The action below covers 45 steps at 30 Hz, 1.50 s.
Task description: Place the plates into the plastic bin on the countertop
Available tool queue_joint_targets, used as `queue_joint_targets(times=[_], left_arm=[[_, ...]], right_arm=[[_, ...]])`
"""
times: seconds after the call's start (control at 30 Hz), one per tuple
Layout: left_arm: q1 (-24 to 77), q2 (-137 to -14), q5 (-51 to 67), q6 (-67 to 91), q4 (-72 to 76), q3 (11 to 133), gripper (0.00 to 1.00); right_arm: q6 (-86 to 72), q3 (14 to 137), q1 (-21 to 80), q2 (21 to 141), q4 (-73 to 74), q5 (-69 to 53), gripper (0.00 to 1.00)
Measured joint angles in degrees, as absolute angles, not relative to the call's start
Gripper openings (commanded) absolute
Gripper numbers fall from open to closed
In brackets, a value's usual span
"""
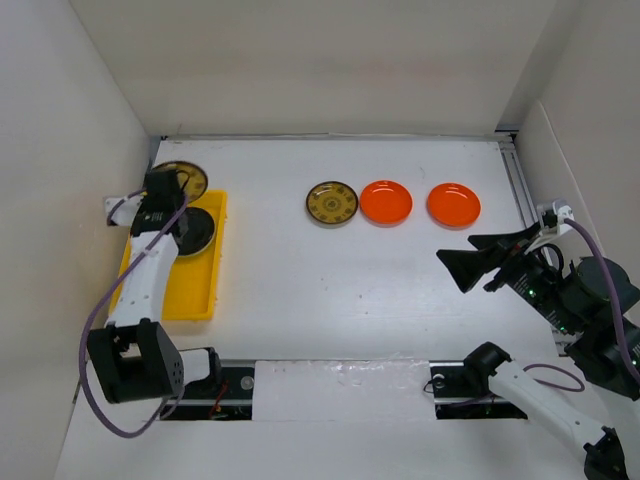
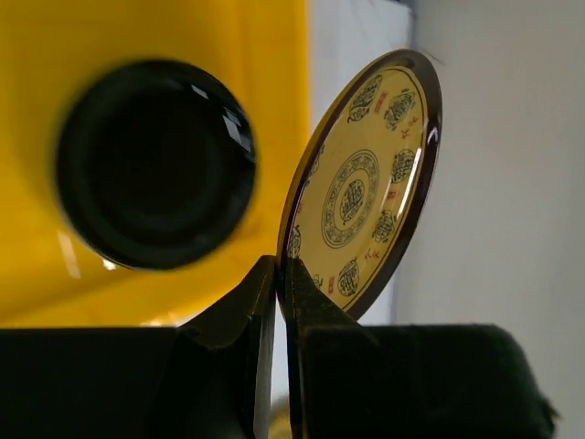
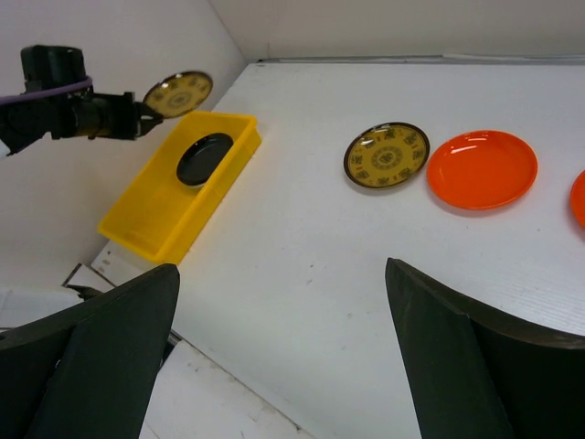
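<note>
My left gripper (image 2: 281, 274) is shut on the rim of a brown-gold patterned plate (image 2: 366, 183), held above the far end of the yellow plastic bin (image 1: 180, 290). This plate also shows in the top view (image 1: 190, 178) and in the right wrist view (image 3: 178, 93). A black plate (image 1: 196, 230) lies in the bin's far half. A second brown-gold plate (image 1: 331, 204) and two orange plates (image 1: 386, 202) (image 1: 453, 205) lie in a row on the white countertop (image 1: 330, 290). My right gripper (image 1: 472, 258) is open and empty above the right side of the countertop.
White walls enclose the countertop on the left, back and right. A metal rail (image 1: 520, 185) runs along the right edge. The arm bases and cables sit at the near edge.
</note>
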<state>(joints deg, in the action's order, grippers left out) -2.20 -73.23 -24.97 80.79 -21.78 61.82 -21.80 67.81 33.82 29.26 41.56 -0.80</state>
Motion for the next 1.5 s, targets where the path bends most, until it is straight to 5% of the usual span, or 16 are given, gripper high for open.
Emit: queue_joint_targets(times=[0.17,0.5,0.57,0.6,0.73,0.97,1.2,1.5], left_arm=[[-12.51,-70.76,-19.27,75.07,-21.61,53.28,0.0],[-13.26,-75.18,-15.75,70.28,-21.06,52.36,0.05],[-13.26,-75.18,-16.01,70.3,-21.06,52.36,0.21],[-13.23,-75.18,-16.21,70.15,-21.1,52.38,0.46],[-13.26,-74.26,-17.19,70.04,-22.39,53.01,0.99],[-6.74,-69.97,-14.9,62.13,-17.8,58.22,1.0],[19.88,-92.84,-5.26,49.12,-5.61,76.42,1.0],[20.08,-111.83,4.95,46.24,-1.76,74.02,0.96]], right_arm=[[-21.54,67.83,33.82,29.23,41.6,-0.8,1.0],[-21.15,67.83,33.82,29.23,41.6,-0.91,1.0],[-21.15,67.83,33.82,29.23,41.6,-0.91,1.0],[-21.15,67.83,33.82,29.23,41.6,-0.91,1.0],[-21.15,67.83,33.82,29.23,41.6,-0.91,1.0],[-21.15,67.83,33.82,29.23,41.6,-0.21,1.0],[-21.17,67.94,33.82,30.0,41.52,0.95,1.0],[-21.17,67.96,33.82,30.85,41.56,0.62,1.0]])
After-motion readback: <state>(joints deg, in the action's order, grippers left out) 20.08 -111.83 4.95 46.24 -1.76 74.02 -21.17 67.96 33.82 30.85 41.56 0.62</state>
